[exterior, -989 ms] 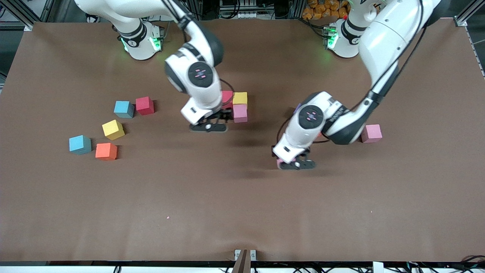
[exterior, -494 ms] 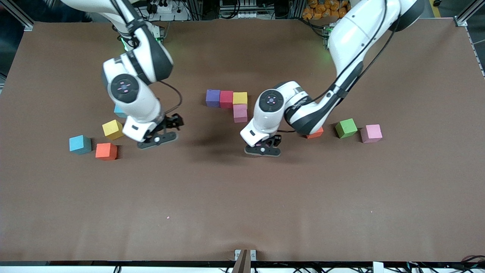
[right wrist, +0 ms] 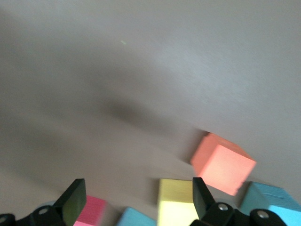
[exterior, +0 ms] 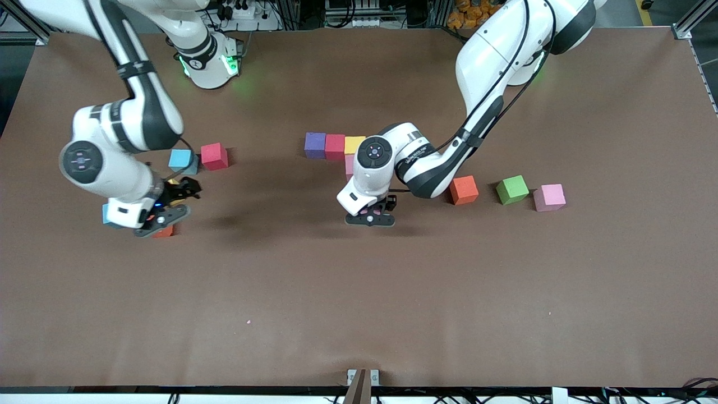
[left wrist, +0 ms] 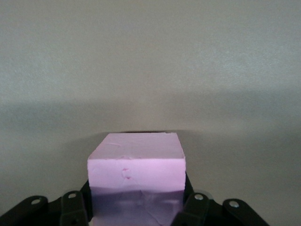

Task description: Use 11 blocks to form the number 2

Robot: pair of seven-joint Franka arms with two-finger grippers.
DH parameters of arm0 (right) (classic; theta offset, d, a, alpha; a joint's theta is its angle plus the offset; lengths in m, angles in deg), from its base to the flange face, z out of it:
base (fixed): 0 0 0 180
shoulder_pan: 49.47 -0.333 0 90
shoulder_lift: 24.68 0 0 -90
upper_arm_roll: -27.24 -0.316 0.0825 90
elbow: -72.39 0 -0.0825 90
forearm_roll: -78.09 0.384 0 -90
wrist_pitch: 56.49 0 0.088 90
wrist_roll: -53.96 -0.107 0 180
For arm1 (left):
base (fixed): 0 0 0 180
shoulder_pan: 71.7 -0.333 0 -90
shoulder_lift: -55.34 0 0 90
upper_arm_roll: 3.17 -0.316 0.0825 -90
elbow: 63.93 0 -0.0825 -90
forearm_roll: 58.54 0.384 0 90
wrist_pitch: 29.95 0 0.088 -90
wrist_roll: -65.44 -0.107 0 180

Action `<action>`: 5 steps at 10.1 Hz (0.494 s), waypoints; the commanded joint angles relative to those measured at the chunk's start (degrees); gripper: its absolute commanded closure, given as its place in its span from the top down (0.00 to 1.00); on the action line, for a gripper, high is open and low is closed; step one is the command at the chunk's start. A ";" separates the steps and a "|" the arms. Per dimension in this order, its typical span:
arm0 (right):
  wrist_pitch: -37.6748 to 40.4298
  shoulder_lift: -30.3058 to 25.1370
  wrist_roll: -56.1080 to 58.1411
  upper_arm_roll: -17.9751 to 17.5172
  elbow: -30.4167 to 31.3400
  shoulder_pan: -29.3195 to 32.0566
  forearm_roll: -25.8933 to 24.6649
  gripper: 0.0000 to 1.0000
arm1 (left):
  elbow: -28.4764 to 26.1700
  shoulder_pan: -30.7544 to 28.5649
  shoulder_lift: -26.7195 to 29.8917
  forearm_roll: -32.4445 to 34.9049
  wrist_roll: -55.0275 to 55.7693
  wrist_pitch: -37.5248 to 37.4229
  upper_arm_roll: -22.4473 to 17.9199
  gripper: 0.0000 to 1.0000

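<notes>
A: Front view. How many foam cubes lie on the brown table (exterior: pixel 392 314)?

B: Twelve show. A purple cube (exterior: pixel 314 145), red cube (exterior: pixel 335 146) and yellow cube (exterior: pixel 354 145) form a touching row.

A: And the grippers?

B: The left gripper (exterior: pixel 370 216) is clamped on a pink foam cube (left wrist: pixel 136 176). The right gripper (exterior: pixel 160 216), jaws spread and empty, hangs over a loose orange cube (right wrist: pixel 223 163).

Pink blocks (exterior: pixel 549 197) 3, one partly hidden; red blocks (exterior: pixel 214 156) 2; yellow blocks (exterior: pixel 354 145) 2; light blue blocks (exterior: pixel 182 160) 2; orange blocks (exterior: pixel 463 189) 2; purple blocks 2, one hidden; green block (exterior: pixel 512 189) 1; total 14. Robot arms (exterior: pixel 493 62) 2
</notes>
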 commanded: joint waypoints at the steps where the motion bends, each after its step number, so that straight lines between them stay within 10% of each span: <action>1: -3.39 -0.08 10.33 -0.41 3.93 4.49 0.19 1.00 | 1.27 1.84 -0.25 -3.45 0.29 -1.52 -0.77 0.68; 5: -10.83 2.82 4.09 -0.40 4.90 10.74 0.98 1.00 | 0.65 2.89 -0.33 -4.68 0.29 -3.72 -0.77 0.68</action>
